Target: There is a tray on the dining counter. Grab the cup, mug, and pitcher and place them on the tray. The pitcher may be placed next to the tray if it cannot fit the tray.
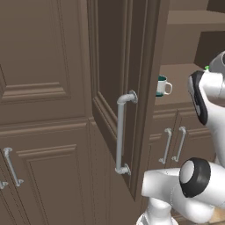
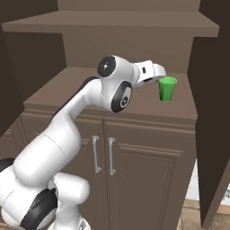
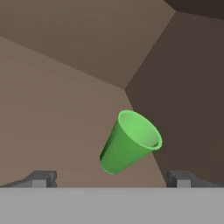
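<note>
A small bright green cup (image 2: 167, 89) stands upright on the brown cabinet shelf (image 2: 76, 85), close to the right side wall. My gripper (image 2: 157, 74) reaches in from the left at the cup's rim height. In the hand view the cup (image 3: 130, 142) lies just ahead of the gap, and both fingertips (image 3: 41, 178) stand wide apart, open and touching nothing. The teal mug with a white band and handle (image 1: 163, 85) sits further left on the same shelf, partly behind the open door. The tray, the pitcher and the dining counter are out of view.
An open cabinet door with a grey bar handle (image 1: 121, 136) juts out on the left of the opening. A dark door panel (image 2: 211, 112) stands on the right. A shelf (image 2: 112, 22) overhangs the cup. Lower cabinet doors with handles (image 2: 102, 155) lie below.
</note>
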